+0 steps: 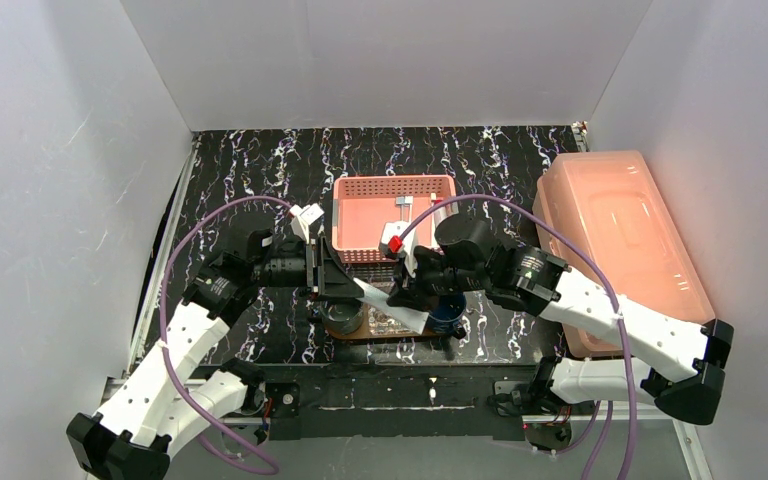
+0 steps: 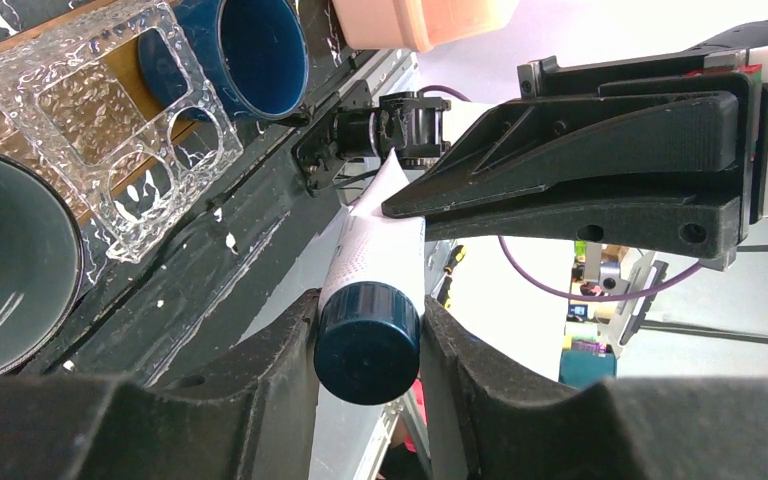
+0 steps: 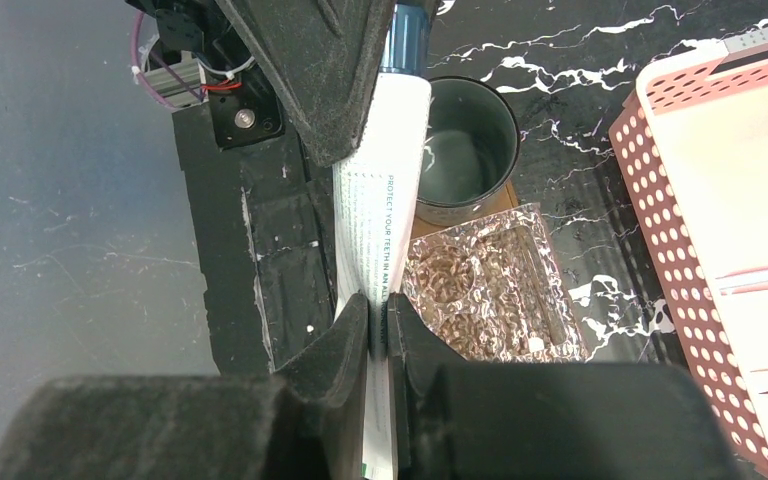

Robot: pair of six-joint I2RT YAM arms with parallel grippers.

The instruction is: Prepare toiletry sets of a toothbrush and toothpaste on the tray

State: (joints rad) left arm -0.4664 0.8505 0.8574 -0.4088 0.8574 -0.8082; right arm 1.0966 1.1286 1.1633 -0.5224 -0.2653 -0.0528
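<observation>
you have one toothpaste [image 3: 382, 200], in air above tray [image 3: 423, 224]. left end effector [image 2: 370, 305] clamps its blue cap end; right end effector [image 3: 378, 315] pinches its flat tail. one tray on desk [image 1: 245, 165] carries two cups, grey cup [image 1: 344, 318] and blue cup [image 1: 449, 312], one glass dish [image 1: 392, 322] between. one basket [image 1: 393, 190] behind, contents unclear. one box [image 1: 620, 245] at right.

A pink perforated basket [image 1: 392, 181] sits mid-table [image 1: 250, 170] on black marbled vinyl, a translucent pink lidded box [image 1: 615, 240] at right.

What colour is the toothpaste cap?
The toothpaste cap is dark blue; left wrist view shows it best.
</observation>
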